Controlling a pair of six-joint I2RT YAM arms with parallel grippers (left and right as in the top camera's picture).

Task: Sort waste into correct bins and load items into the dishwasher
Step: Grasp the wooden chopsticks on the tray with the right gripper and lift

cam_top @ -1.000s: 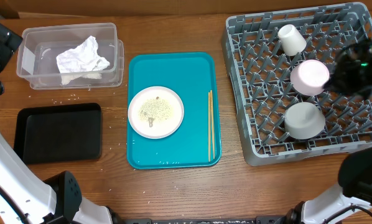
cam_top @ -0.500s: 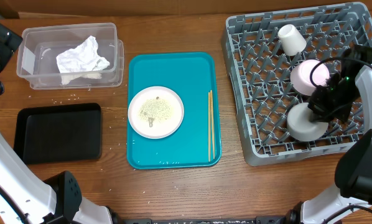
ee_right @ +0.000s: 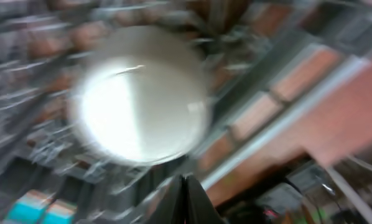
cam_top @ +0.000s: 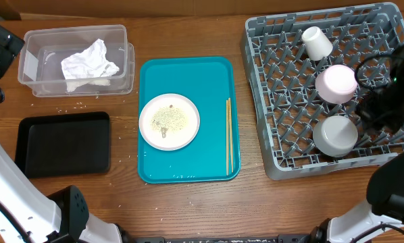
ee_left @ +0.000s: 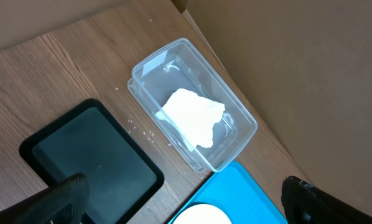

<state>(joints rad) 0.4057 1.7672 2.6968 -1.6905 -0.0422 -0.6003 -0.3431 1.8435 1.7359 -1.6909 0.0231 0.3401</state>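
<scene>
A clear tub at the back left holds the crumpled white napkin; both show in the left wrist view, the tub and the napkin. The black tray lies in front of it. A white plate with rice scraps sits on the teal tray. The grey dish rack holds a white cup, a pink round dish and a grey bowl upside down. My right gripper is shut and empty just right of the bowl. My left gripper is open, high above the black tray. No red wrapper is in view.
The teal tray also carries a pair of wooden chopsticks along its right side. Loose rice grains lie on the wooden table around the tub and black tray. A cardboard wall stands behind the table.
My right arm came down onto the grey bowl in the rack, then drew back to the right. The bowl has shifted slightly right. The left arm has not moved.
</scene>
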